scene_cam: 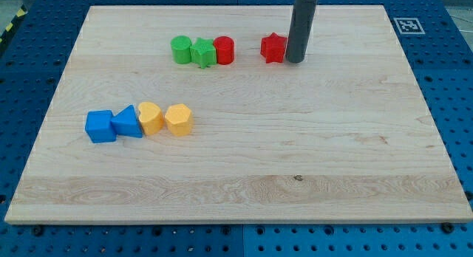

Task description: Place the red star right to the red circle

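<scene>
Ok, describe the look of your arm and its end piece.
No jaws: my arm ends in a straight, plain dark-grey cylindrical rod with a smooth matte surface. It enters from the view's top, so only a bit of the pale mount above it shows. My tip is a flat, blunt end. No cables or markings are visible.

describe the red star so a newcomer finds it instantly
Near the wooden board's top edge, right of centre, my tip stands. The red star sits against its left, apart from the green circle, green star and red circle row: the only pointed red block.
</scene>
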Robot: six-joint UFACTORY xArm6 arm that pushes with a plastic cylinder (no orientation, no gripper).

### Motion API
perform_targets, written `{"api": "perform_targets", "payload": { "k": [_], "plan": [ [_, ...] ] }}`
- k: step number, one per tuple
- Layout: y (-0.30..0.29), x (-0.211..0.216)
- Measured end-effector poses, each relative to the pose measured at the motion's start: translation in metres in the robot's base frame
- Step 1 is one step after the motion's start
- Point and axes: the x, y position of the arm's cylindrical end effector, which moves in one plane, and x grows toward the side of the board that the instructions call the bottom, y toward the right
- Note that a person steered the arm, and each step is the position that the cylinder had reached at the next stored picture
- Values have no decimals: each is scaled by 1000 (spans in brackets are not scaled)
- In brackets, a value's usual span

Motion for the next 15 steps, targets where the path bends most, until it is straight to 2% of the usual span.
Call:
{"api": "perform_targets", "payload": {
  "k": [1, 2, 3, 5, 6, 7, 8, 11, 15],
  "plan": [
    [-15, 0],
    [-12, -30],
    [-11, -41],
    [-48, -50],
    [-50, -101],
    [-54, -101],
    [-55, -82],
    [-85, -82],
    [-85, -69]
  ]
}}
